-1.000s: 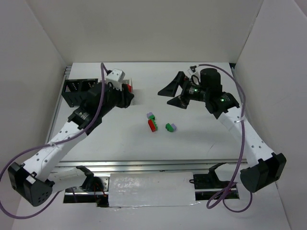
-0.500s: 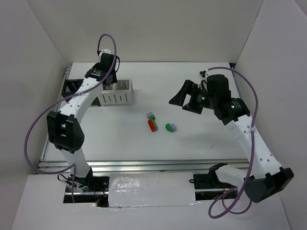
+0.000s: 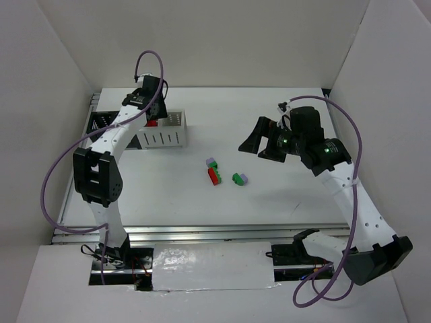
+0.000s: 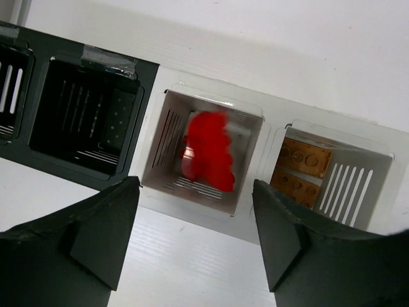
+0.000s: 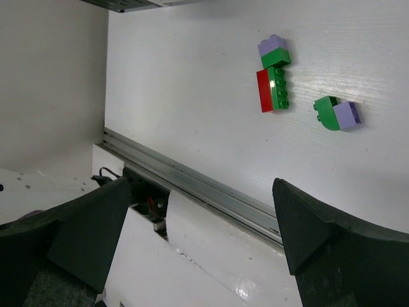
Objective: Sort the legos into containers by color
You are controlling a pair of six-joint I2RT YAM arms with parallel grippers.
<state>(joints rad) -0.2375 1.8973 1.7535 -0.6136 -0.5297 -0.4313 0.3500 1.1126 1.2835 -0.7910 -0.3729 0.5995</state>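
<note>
**Left gripper (image 4: 195,188) has let go of a red lego over the white containers**

Since a second ago the left arm (image 3: 111,138) has folded upright, elbow high and wrist pointing down at the far-left of the desk (image 3: 168,202). Its jaws have parted and hold nothing. The right arm (image 3: 337,182) reaches inward, and the right gripper (image 3: 260,144) is spread wide and empty. The joined white containers (image 3: 165,138) stand beside the black container (image 3: 100,123). The red lego (image 4: 208,150) shows blurred inside the left white bin. Two orange-brown legos lie in the right one. Mid-desk, two clusters of loose legos (image 5: 278,86) have not moved.
</note>
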